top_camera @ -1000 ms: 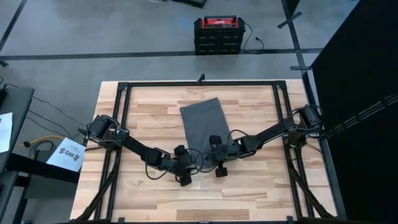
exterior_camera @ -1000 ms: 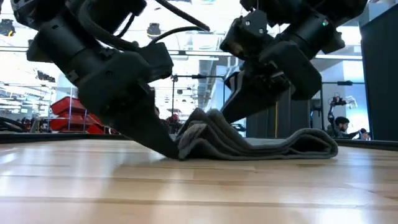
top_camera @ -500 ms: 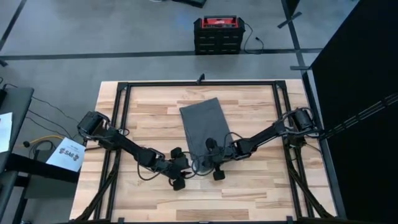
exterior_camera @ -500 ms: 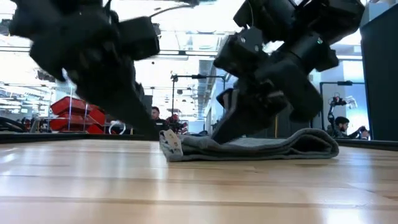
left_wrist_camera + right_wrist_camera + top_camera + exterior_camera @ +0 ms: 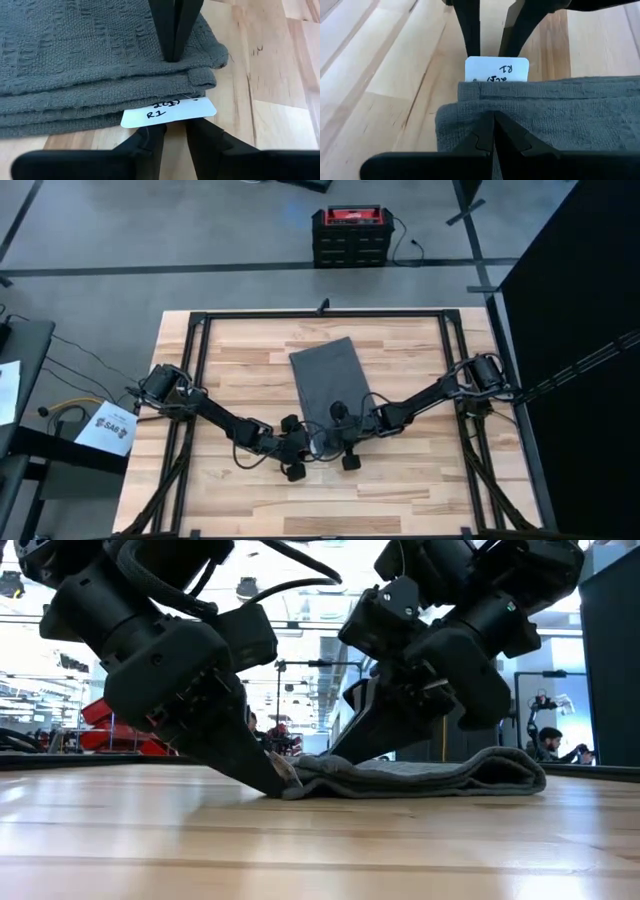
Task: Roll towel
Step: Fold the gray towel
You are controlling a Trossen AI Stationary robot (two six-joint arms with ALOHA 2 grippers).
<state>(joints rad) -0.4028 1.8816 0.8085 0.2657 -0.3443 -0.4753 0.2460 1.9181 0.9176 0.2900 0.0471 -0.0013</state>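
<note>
The left gripper [image 5: 172, 131] sat on the table [image 5: 400, 480] at the towel's [image 5: 328, 380] near edge, fingers slightly apart under the white tag [image 5: 169, 111]. The right gripper [image 5: 493, 122], fingers together, pressed on that edge. Rolling well probably meant lifting every layer evenly. Only the wrist views showed the tag's writing; the towel lay folded mid-table.

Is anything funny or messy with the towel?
A little. The folded grey towel lies slanted on the table, not square to its edges. Its white tag sticks out at the near edge, over the tips of the left gripper jaws.
</note>
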